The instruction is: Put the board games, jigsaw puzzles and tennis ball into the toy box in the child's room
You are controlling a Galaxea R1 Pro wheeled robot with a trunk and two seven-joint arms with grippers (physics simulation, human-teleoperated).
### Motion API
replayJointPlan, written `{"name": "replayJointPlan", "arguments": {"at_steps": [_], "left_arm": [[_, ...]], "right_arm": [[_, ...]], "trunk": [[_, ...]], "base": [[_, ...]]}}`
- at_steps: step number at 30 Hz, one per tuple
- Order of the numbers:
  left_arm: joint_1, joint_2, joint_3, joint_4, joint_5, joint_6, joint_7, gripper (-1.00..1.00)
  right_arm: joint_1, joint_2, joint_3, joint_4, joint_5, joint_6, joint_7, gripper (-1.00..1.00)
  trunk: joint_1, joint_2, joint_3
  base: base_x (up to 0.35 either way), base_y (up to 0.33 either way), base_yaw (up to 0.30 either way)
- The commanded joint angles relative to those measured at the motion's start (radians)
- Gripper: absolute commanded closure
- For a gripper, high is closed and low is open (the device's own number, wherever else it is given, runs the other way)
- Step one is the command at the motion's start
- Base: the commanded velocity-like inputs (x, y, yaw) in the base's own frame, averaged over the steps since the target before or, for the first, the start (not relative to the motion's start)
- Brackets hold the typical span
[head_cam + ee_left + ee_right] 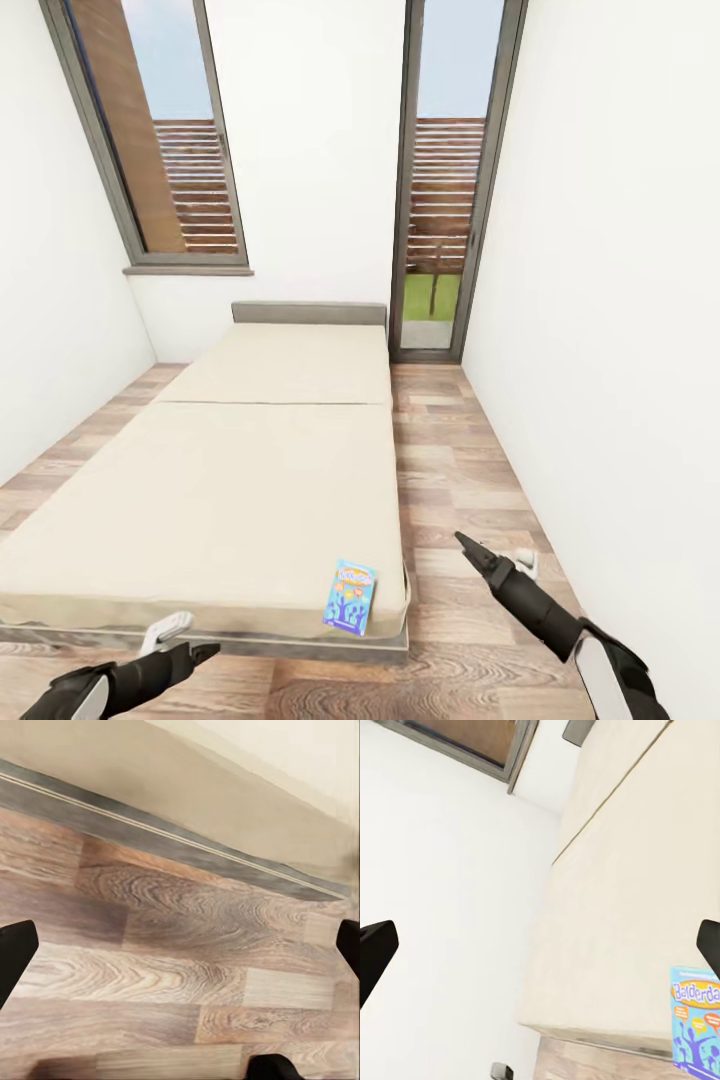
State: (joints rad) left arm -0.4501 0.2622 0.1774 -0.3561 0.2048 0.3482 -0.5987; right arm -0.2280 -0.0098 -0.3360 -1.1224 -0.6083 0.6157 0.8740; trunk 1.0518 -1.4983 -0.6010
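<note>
One blue board game with orange marks lies flat on the near right corner of the bed, a low cream mattress in two sections. My right gripper hangs open over the floor just right of that corner, holding nothing. Its wrist view shows the board game on the mattress, below the right fingertip. My left gripper is open and empty, low in front of the bed's near edge. Its wrist view looks down on floor planks and the bed's grey base.
A strip of wood-plank floor runs between the bed's right side and the white wall. A tall glass door stands behind the bed at the right, and a window at the left. A grey headboard closes the far end.
</note>
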Motion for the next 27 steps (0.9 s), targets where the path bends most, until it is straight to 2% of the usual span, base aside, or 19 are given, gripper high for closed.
{"name": "replayJointPlan", "arguments": {"at_steps": [1,5,6,8,15,22,27], "left_arm": [[-0.001,0.001,0.004,-0.001,0.005,0.022,-0.042,-1.0],[-0.004,0.004,0.003,-0.001,0.003,0.075,-0.139,-1.0],[-0.005,0.004,0.002,-0.003,0.002,0.129,-0.189,-1.0],[-0.006,0.004,0.002,-0.014,0.001,0.18,-0.225,-1.0],[-0.007,0.003,0.001,-0.068,-0.002,0.296,-0.266,-1.0],[-0.008,0.003,-0.001,-0.176,-0.001,0.447,-0.321,-1.0],[-0.009,0.003,-0.001,-0.202,-0.002,0.481,-0.4,-1.0]], "right_arm": [[-0.001,0.0,-0.02,-0.001,-0.006,0.018,0.017,-1.0],[-0.001,0.0,-0.047,-0.001,-0.006,0.037,0.035,-1.0],[-0.001,0.0,-0.054,-0.001,-0.006,0.042,0.039,-1.0],[-0.001,0.001,-0.057,0.0,-0.007,0.044,0.041,-1.0],[-0.001,0.001,-0.061,0.002,-0.007,0.049,0.043,-1.0],[-0.001,0.001,-0.074,0.001,-0.007,0.064,0.045,-1.0],[-0.001,0.002,-0.081,0.0,-0.007,0.066,0.045,-1.0]], "trunk": [[0.004,-0.008,-0.004],[0.019,-0.036,-0.017],[0.023,-0.043,-0.02],[0.031,-0.057,-0.026],[0.058,-0.106,-0.048],[0.084,-0.155,-0.07],[0.104,-0.19,-0.086]], "base": [[0.0,0.0,0.0],[0.0,0.0,0.0],[0.0,0.0,0.0],[0.0,0.0,0.0],[0.0,0.0,0.0],[0.0,0.0,0.0],[0.0,0.0,0.0]]}}
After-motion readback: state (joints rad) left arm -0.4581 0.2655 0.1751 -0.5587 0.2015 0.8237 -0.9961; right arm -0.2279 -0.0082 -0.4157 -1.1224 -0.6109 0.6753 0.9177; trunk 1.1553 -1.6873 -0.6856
